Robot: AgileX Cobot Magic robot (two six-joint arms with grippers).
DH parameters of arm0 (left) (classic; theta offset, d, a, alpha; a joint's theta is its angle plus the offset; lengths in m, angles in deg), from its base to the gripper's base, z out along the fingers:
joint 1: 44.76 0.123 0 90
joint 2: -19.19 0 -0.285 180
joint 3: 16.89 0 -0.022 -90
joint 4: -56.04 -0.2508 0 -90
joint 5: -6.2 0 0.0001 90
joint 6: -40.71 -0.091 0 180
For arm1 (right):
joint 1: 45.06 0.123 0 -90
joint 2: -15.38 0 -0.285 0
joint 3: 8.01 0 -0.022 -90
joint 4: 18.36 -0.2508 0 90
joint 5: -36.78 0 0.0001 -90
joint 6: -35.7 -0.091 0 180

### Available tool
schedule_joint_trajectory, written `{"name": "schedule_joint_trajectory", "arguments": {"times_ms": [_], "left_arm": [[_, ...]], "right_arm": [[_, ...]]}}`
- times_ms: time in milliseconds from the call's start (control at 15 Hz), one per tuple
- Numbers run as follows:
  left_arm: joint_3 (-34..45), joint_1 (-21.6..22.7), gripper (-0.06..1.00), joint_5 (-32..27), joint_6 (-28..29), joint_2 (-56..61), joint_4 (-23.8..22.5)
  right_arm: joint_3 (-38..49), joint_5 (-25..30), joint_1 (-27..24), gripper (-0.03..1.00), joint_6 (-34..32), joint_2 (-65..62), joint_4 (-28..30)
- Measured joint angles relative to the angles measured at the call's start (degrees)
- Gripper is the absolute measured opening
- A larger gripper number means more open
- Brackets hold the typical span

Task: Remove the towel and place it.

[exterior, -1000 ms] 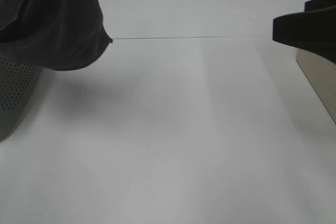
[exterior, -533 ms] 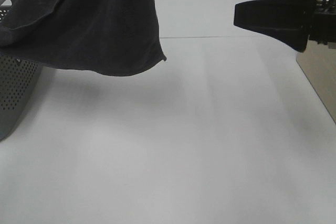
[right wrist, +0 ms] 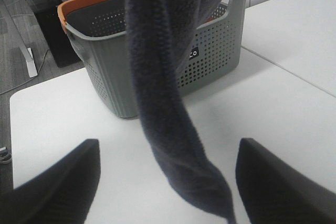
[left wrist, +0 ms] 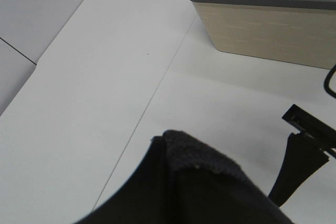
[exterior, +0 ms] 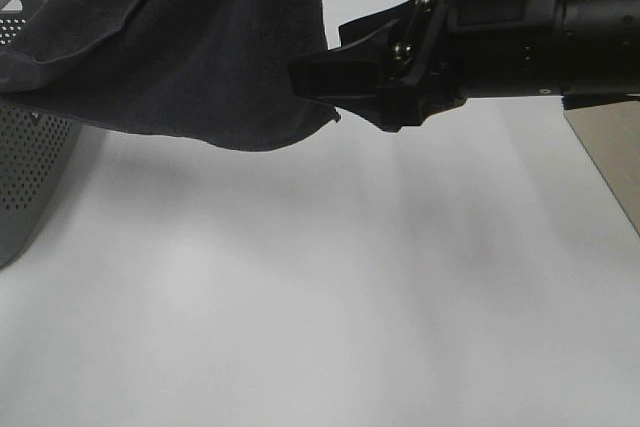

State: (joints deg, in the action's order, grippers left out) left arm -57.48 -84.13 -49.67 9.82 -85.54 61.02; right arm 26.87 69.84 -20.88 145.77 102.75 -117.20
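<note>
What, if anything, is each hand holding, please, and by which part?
The towel hangs by its upper part, apparently from the left hand, hidden under cloth. The right hand is open around its lower corner, holding nothing.

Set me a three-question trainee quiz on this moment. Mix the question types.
1. True or false: the towel lies flat on the table.
2. The right gripper is: A) shut on the towel; B) open, with a finger on either side of the towel's hanging end; C) out of view.
3. What colour is the body of the perforated basket?

Key: 1 false, it hangs above the table; 2 B; 3 grey.
</note>
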Motion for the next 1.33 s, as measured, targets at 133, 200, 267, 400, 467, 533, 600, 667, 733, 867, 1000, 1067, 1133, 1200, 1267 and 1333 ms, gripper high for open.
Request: {"name": "schedule_joint_trajectory", "arguments": {"times_ms": [133, 200, 267, 400, 467, 533, 600, 667, 733, 867, 1000, 1067, 1133, 1200, 1267, 1333], "left_arm": [[0.0, 0.0, 0.0, -0.1, -0.3, 0.0, 0.2], [0.0, 0.0, 0.0, -0.1, -0.3, 0.0, 0.3], [0.0, 0.0, 0.0, -0.1, -0.5, 0.0, 0.4], [0.0, 0.0, 0.0, -0.1, -1.5, 0.0, -0.1], [0.0, 0.0, 0.0, 0.1, -1.7, 0.0, -0.5], [0.0, 0.0, 0.0, 0.6, -1.8, 0.0, -0.7], [0.0, 0.0, 0.0, 1.4, -1.8, 0.0, -0.9], [0.0, 0.0, 0.0, 1.7, -1.8, 0.0, -1.1], [0.0, 0.0, 0.0, 1.7, -1.8, 0.0, -1.6], [0.0, 0.0, 0.0, 1.7, -1.8, 0.0, -2.1], [0.0, 0.0, 0.0, 1.7, -1.8, 0.0, -2.2], [0.0, 0.0, 0.0, 1.7, -1.9, 0.0, -2.2], [0.0, 0.1, 0.0, 1.7, -1.9, 0.0, -2.2], [0.0, 0.1, 0.0, 1.7, -1.9, 0.0, -2.2], [0.0, 0.1, 0.0, 1.7, -1.9, 0.0, -2.3], [0.0, 0.1, 0.0, 1.7, -1.9, 0.0, -2.3]], "right_arm": [[-1.7, 0.9, 0.5, 0.7, 0.0, 3.1, 0.0], [-2.3, 2.1, 0.5, 0.7, 0.0, 4.5, -0.1], [-3.1, 3.0, 0.5, 0.7, 0.0, 6.2, -0.1], [-3.6, 3.7, 0.5, 0.7, -0.1, 9.7, -0.1], [-3.6, 5.4, 0.5, 0.7, -0.1, 11.2, -0.1], [-3.6, 7.1, 0.5, 0.7, -0.1, 12.3, -0.1], [-3.7, 7.9, 0.5, 0.69, -0.2, 12.8, -0.1], [-4.0, 8.3, 0.5, 0.65, -0.2, 12.9, -0.1], [-4.1, 8.6, 0.5, 0.61, -0.2, 12.9, -0.1], [-4.1, 8.7, 0.5, 0.52, -0.2, 12.9, -0.1], [-4.2, 8.8, 0.5, 0.32, -0.5, 12.9, 0.1], [-4.2, 8.8, 0.5, 0.23, -2.0, 12.9, 0.1], [-4.2, 8.8, 0.5, 0.12, -4.3, 12.9, 0.3], [-4.2, 8.7, 0.5, 0.02, -7.6, 12.9, 1.4], [-4.2, 8.7, 0.5, 0.01, -10.5, 12.9, 3.0], [-4.2, 8.7, 0.5, 0.01, -12.3, 12.9, 4.1]]}}
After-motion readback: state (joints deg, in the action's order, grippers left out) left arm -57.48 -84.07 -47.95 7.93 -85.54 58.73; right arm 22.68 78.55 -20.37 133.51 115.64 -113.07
